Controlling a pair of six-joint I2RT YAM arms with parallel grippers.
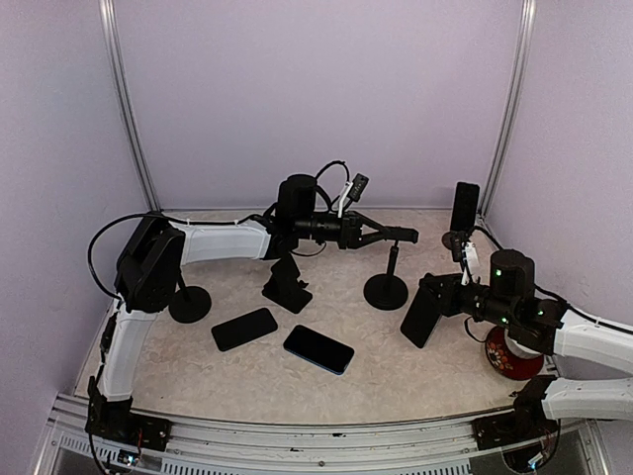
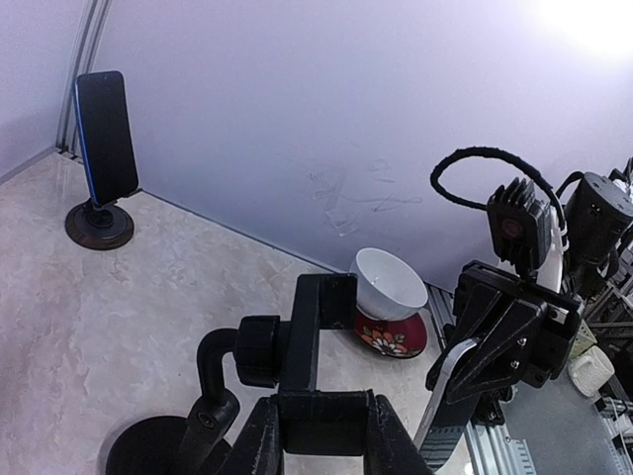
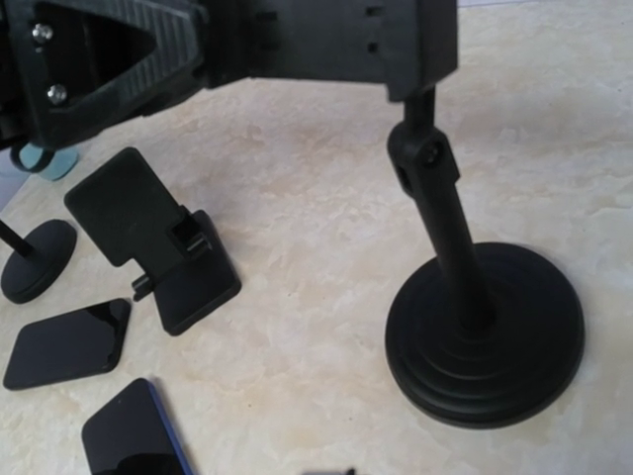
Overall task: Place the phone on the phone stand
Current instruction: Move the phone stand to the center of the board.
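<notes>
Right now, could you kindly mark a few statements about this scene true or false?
1. The right gripper holds a phone. True.
2. Three phones lie flat. False: only two do, a black phone and a blue-edged phone.
3. The left gripper grips the head of the phone stand. True.
4. No stand holds a phone. False: the corner stand carries an upright phone.
</notes>
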